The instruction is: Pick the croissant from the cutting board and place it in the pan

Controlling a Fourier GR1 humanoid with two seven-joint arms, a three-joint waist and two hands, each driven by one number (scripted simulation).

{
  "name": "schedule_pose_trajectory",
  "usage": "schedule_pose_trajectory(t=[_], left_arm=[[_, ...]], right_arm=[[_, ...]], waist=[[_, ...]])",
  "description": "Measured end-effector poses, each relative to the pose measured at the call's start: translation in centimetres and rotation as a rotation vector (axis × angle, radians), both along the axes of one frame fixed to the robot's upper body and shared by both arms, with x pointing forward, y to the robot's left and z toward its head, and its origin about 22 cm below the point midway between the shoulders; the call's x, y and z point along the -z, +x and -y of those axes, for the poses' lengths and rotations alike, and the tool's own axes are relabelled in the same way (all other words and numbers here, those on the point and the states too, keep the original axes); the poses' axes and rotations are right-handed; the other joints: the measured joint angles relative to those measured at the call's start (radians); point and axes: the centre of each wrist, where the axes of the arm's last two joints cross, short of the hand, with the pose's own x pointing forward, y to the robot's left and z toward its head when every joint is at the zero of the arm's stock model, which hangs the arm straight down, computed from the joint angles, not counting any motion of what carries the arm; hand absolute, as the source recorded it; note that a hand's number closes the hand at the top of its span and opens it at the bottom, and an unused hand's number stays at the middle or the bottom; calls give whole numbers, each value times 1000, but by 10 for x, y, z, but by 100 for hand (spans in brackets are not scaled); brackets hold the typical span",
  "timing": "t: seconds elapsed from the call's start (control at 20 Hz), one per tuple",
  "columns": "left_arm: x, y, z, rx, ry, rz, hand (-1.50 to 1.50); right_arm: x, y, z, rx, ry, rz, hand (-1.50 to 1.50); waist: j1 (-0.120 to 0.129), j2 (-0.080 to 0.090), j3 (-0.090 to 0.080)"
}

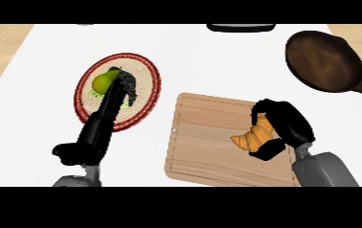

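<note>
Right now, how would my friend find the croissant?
Look for the wooden cutting board near the front right of the counter. At its right edge the right robot hand curls round the croissant, the only golden, ridged pastry there.

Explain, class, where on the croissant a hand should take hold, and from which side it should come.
Grip the croissant across its thick middle, coming from the right. It lies near the right edge of the cutting board, its curved back facing that side, and the right hand already curls round it there. Its tapered ends would probably offer less to hold.
</note>
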Motion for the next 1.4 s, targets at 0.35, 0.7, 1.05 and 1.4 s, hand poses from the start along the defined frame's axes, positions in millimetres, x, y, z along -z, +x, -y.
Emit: schedule_pose_trajectory(t=[0.35,0.7,1.05,1.4], left_arm=[[-2,0,-12,-11,1,0,0],[-3,-1,-10,-3,-3,8,0],[2,1,-2,4,-4,3,0],[-1,1,8,22,-3,14,0]], right_arm=[[-57,-19,38,-10,81,247,150],[-92,-23,63,111,266,354,150],[-89,3,98,257,412,356,150],[-77,48,141,373,405,459,150]], waist=[[-9,0,2],[0,2,2],[10,5,3],[26,10,4]])
